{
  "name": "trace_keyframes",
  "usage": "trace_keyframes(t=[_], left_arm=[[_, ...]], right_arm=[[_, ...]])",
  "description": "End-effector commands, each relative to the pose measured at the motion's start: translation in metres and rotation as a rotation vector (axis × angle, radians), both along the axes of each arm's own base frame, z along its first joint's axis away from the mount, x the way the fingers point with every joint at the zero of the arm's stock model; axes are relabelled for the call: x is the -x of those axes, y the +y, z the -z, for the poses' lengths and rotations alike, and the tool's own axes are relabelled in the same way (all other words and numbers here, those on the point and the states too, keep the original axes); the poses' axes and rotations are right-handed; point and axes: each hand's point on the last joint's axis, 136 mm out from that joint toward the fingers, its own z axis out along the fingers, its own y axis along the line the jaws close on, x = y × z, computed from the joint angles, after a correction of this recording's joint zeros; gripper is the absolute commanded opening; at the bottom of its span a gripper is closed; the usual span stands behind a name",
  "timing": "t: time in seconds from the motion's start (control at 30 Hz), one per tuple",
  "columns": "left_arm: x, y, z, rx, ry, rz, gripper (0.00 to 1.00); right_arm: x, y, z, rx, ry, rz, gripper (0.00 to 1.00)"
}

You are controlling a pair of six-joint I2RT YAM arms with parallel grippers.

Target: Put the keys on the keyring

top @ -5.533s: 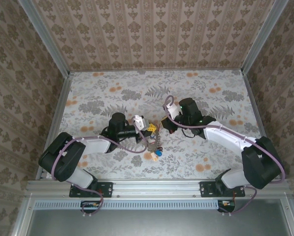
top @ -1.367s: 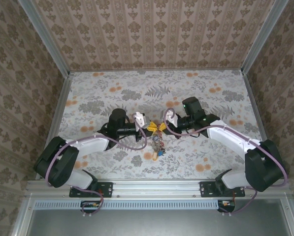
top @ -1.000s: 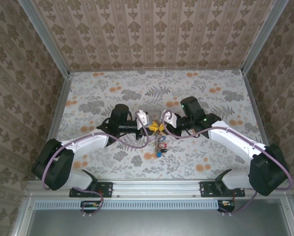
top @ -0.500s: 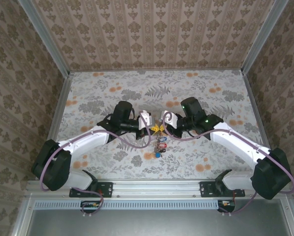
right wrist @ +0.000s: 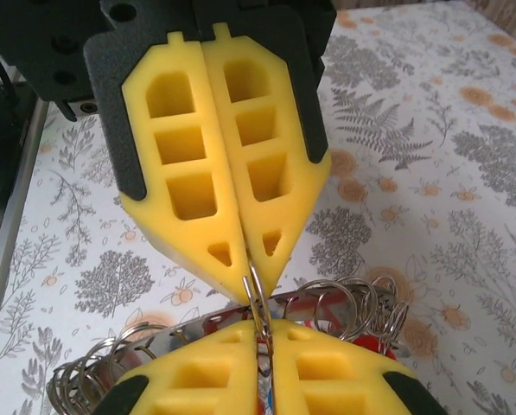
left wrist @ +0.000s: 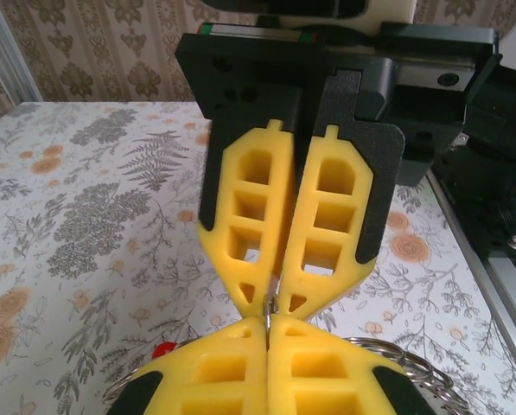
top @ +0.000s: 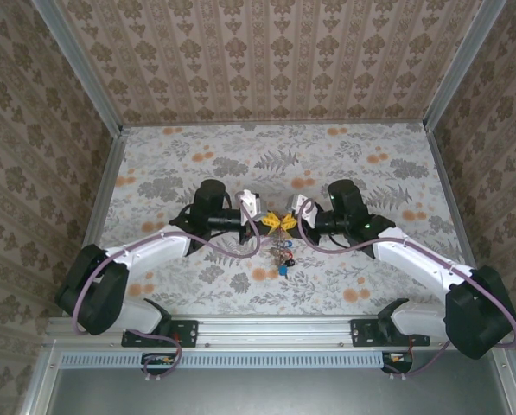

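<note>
keyring (right wrist: 256, 303) upright, edge-on | pinched: left gripper (top: 270, 222), right gripper (top: 286, 222) | keys (top: 282, 257) dangling

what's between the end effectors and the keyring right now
Nothing visible. The left end effector and the right end effector meet tip to tip, both pinching the keyring wire, with the keys clustered on their near side.

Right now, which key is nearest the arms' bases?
The blue key: it sits at the near end of the bunch, while the other keys cluster farther back.
</note>
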Motion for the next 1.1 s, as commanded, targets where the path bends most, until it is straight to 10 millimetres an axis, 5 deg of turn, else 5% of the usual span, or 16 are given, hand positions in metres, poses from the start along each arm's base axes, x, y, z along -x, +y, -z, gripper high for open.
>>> trace_keyframes(t=[0.0,0.2,0.63,0.93,1.07], left_arm=[[0.008,-0.004,-0.021,0.086,-0.023,0.060,0.00],[0.004,-0.002,-0.009,0.047,0.004,0.044,0.01],[-0.002,0.000,0.008,-0.156,-0.058,0.034,0.20],[0.000,-0.007,0.004,-0.162,-0.074,0.061,0.19],[-0.001,-0.008,0.004,-0.169,-0.082,0.060,0.00]], right_arm=[[-0.002,0.004,-0.018,-0.090,-0.025,-0.015,0.06],[-0.001,0.003,-0.029,-0.087,-0.038,-0.022,0.00],[0.005,0.004,-0.033,0.050,-0.024,-0.057,0.00],[0.006,0.011,-0.034,0.090,-0.021,-0.057,0.00],[0.006,0.012,-0.034,0.100,-0.017,-0.056,0.00]])
